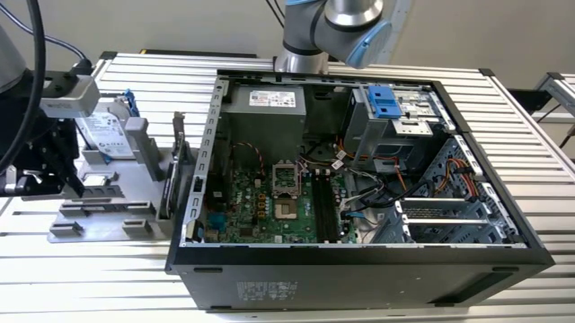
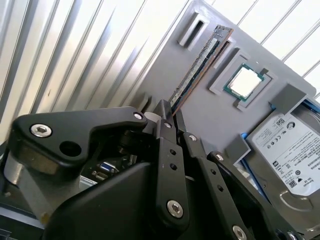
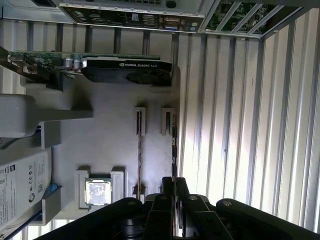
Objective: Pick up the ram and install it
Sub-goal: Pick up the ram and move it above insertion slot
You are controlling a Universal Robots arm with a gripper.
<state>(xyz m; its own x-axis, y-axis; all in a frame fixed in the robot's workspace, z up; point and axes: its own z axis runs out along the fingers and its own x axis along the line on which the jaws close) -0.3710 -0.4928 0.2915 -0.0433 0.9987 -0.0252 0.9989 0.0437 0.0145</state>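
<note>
Above the grey holder (image 2: 215, 125) the ram (image 2: 199, 68) hangs on edge — clenched near its middle in the claw (image 2: 171, 111).

Matt black claw (image 2: 171, 110), circuit-board ram (image 2: 200, 65), shiny ribbed metal table (image 2: 75, 50).

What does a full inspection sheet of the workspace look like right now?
Surface: slatted silver metal table, with a grey holder plate on it.
Job's things: slim greenish-blue ram stick held on edge above the holder plate; open black computer case with green motherboard beside the plate.
Clutter: silver hard drive, square processor chip and upright black graphics card on the same plate.
Gripper: black gripper holds the ram stick near its middle.
Cables: coloured wires inside the case; black cable hanging at the exterior view's left.
Surroundings: grey-and-blue robot arm behind the case; plain wall.
</note>
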